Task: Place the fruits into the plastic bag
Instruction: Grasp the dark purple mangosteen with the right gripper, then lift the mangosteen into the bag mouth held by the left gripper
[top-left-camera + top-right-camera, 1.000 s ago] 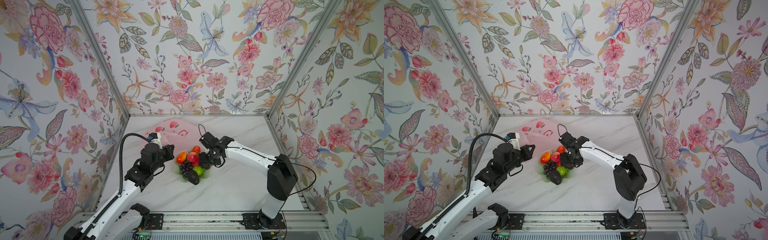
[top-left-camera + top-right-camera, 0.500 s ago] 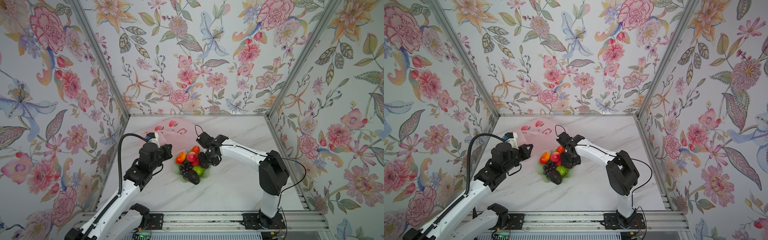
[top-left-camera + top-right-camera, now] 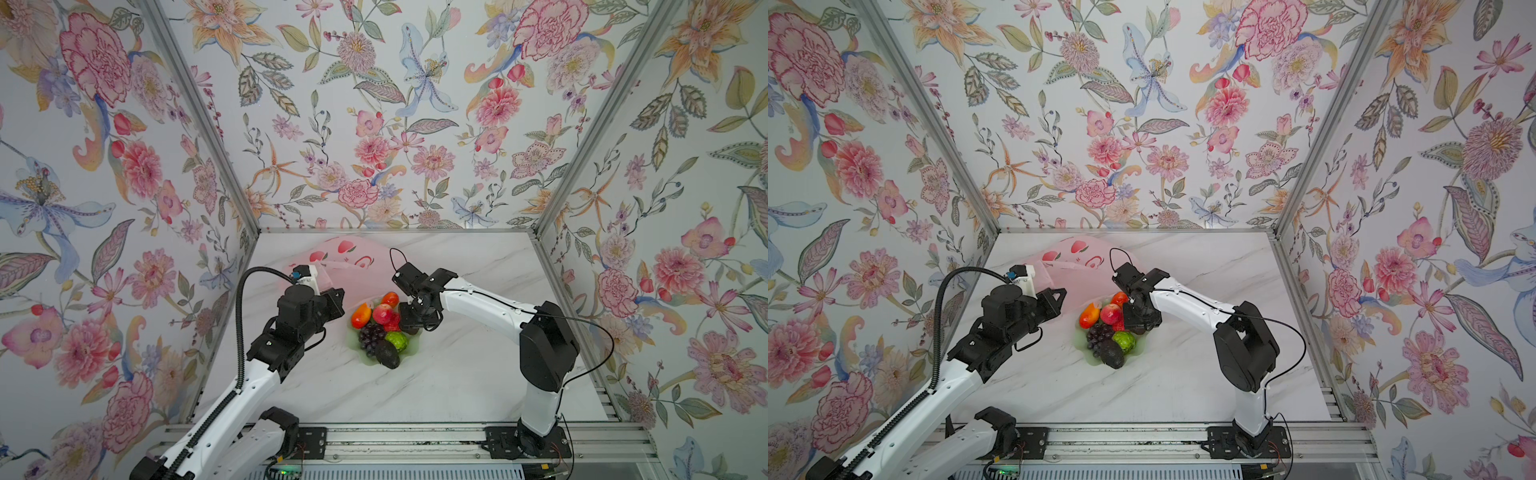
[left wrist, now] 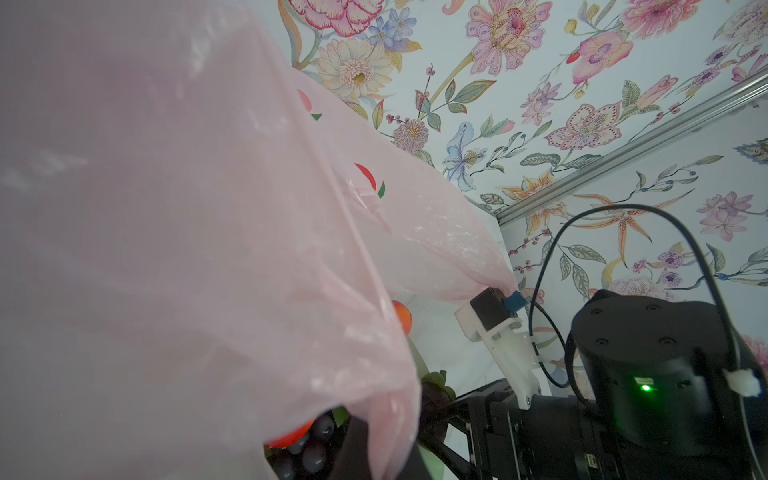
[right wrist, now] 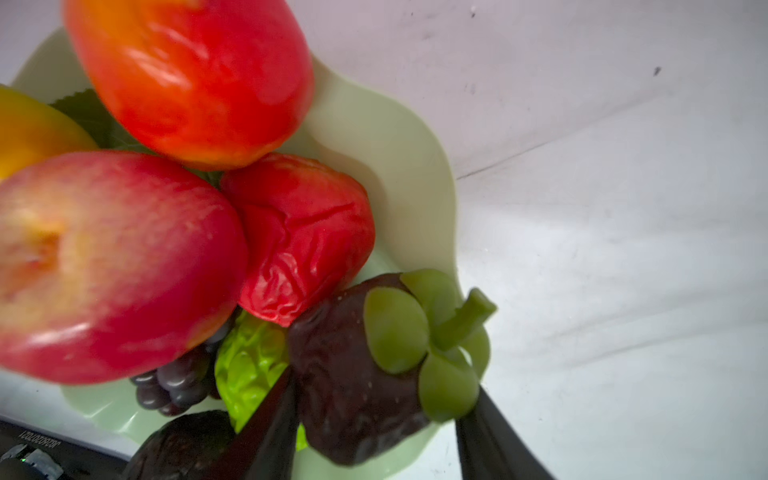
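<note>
The right tool has narrowed around the dark brown, green-capped toy fruit in the pale green scalloped dish; lifting seems near, but whether it grips yet cannot be told. The left tool pinches the translucent pink plastic bag nearby.

I read a pale green scalloped dish resting flat on the white marble-pattern tabletop, slightly left of centre in both top views. In the right wrist view its wavy rim lies directly on that surface. Floral wallpaper panels enclose the workspace on three sides. Aluminium corner posts run up both rear corners. An aluminium rail spans the near edge of the tabletop.
</note>
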Robot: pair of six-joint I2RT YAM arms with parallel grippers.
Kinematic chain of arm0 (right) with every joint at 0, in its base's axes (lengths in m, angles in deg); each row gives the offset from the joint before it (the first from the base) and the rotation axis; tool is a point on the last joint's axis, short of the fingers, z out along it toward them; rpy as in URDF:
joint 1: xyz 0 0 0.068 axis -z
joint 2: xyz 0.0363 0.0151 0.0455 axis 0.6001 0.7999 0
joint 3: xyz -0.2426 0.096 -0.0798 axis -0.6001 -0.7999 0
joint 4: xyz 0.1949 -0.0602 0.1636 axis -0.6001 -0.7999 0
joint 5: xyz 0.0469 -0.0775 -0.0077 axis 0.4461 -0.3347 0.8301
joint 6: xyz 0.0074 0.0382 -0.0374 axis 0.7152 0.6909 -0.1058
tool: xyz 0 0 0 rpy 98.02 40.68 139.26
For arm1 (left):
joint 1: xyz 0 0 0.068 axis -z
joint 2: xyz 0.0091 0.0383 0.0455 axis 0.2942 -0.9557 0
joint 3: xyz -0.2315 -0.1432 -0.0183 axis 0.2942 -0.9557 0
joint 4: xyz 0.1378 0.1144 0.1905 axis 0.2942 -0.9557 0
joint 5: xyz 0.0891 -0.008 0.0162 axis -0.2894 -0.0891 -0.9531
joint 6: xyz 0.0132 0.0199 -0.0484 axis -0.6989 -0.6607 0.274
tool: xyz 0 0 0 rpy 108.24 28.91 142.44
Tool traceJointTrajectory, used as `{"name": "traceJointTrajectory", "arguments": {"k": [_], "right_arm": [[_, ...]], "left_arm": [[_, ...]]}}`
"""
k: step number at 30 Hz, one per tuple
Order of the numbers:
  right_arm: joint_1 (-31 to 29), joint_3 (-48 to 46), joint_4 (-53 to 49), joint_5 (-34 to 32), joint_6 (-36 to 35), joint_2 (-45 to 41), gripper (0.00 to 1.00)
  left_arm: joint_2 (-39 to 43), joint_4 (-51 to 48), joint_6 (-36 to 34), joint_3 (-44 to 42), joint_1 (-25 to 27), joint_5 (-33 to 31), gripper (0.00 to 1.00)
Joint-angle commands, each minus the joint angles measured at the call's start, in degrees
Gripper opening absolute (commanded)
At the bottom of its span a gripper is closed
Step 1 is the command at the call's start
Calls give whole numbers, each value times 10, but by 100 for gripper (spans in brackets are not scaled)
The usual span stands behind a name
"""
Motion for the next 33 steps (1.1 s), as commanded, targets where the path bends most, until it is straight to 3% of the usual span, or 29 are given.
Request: {"name": "traceJointTrajectory", "arguments": {"k": [1, 11, 15, 22, 33], "right_arm": [[5, -19, 0, -6, 10, -70, 41], [42, -162, 169, 134, 72, -249, 40], [42, -172, 243, 178, 97, -268, 40], [38, -95, 303, 244, 103, -167, 39], [16, 139, 281, 317, 78, 79, 38]], "left_arm": [[7, -1, -9, -7, -8, 11, 0], [18, 23, -11, -13, -8, 32, 0], [17, 25, -14, -9, -9, 37, 0], [9, 33, -23, 4, -10, 52, 0], [-13, 38, -22, 33, -11, 48, 0]]}}
